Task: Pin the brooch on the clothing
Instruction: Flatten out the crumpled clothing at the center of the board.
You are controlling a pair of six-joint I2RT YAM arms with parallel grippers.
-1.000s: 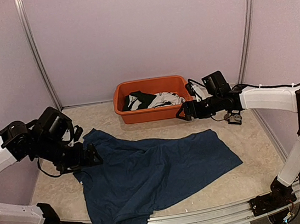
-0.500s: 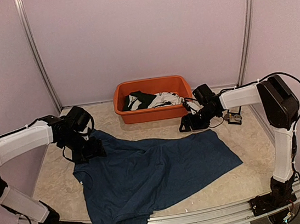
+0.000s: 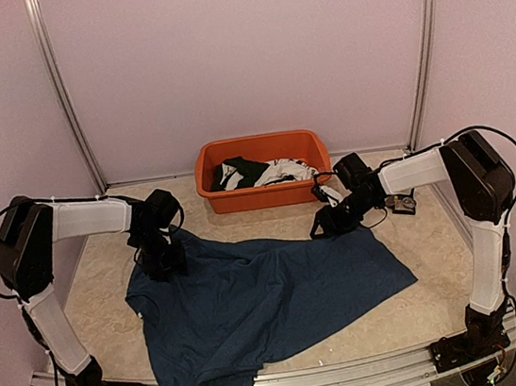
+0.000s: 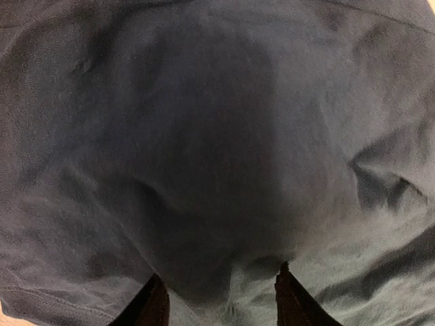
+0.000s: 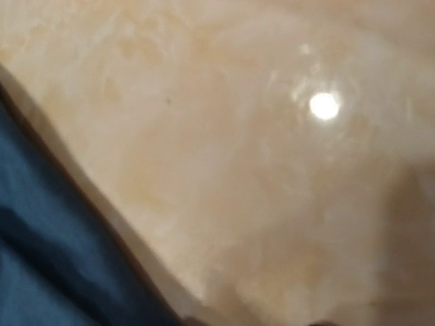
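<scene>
The clothing (image 3: pixel 272 296), a large navy T-shirt, lies spread and rumpled over the beige table (image 3: pixel 93 310). My left gripper (image 3: pixel 166 265) is down on its far left corner. In the left wrist view the clothing (image 4: pixel 204 136) fills the frame, and the left gripper (image 4: pixel 221 295) has its fingertips (image 4: pixel 153 302) apart and pressed into the fabric, with a fold bulging between them. My right gripper (image 3: pixel 323 229) hovers low at the shirt's far right edge. In its blurred wrist view the right gripper (image 5: pixel 251 320) is over bare table, with the clothing (image 5: pixel 41 258) to its left. A small round object (image 3: pixel 402 202), possibly the brooch, lies behind the right arm.
An orange tub (image 3: pixel 259 198) stands at the back centre holding a black garment (image 3: pixel 236 172) and a white garment (image 3: pixel 284 170). Pale walls close in the back and both sides. A metal rail (image 3: pixel 357 370) runs along the near edge, with the shirt's hem reaching it.
Both arms have dropped to the shirt's far corners. Both sets of jaws have narrowed. The shirt's left corner has shifted slightly under the left gripper.
</scene>
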